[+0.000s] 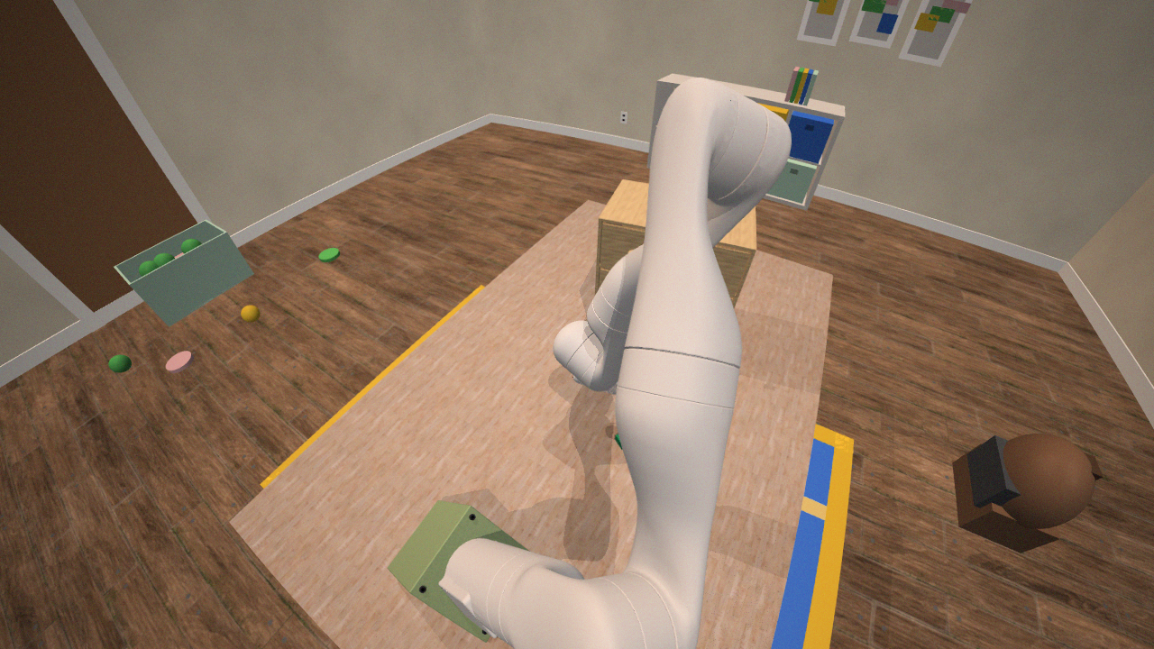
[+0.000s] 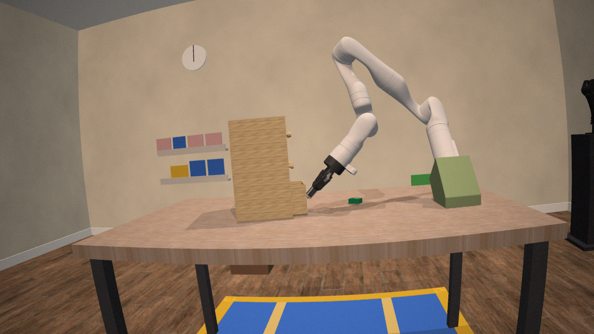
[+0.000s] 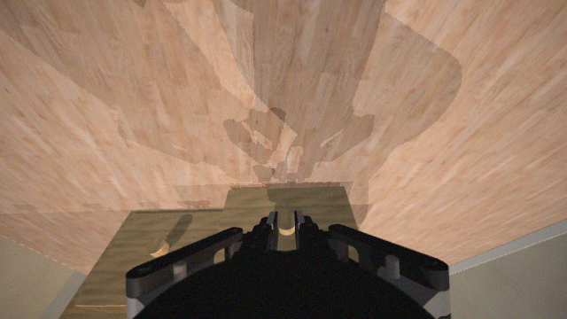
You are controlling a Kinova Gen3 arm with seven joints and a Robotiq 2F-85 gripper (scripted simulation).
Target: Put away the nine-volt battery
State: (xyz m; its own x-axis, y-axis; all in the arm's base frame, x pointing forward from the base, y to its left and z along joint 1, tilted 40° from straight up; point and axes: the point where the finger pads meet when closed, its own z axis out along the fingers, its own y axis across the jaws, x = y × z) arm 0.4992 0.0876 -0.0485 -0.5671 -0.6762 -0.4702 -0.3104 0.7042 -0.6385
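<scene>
The wooden chest (image 1: 624, 206) (image 2: 261, 170) (image 3: 111, 252) stands upright on the table. Its bottom drawer (image 2: 299, 200) (image 3: 248, 200) on the right in the wrist view is pulled part way out and looks level; its inside is hidden. My gripper (image 2: 308, 196) (image 3: 286, 221) is shut on that drawer's round knob (image 3: 286, 231), tilted down towards the chest. It is hidden behind the arm in the top view. The green nine-volt battery (image 1: 619, 441) (image 2: 355, 201) lies on the table between the chest and the arm's base, mostly hidden by the arm in the top view.
Beside the open drawer, another bottom drawer with a knob (image 3: 159, 250) is in. Two more knobs (image 2: 288, 134) (image 2: 291, 165) stick out higher on the chest's front. The green base block (image 1: 435, 548) (image 2: 456, 183) stands at the table's other end.
</scene>
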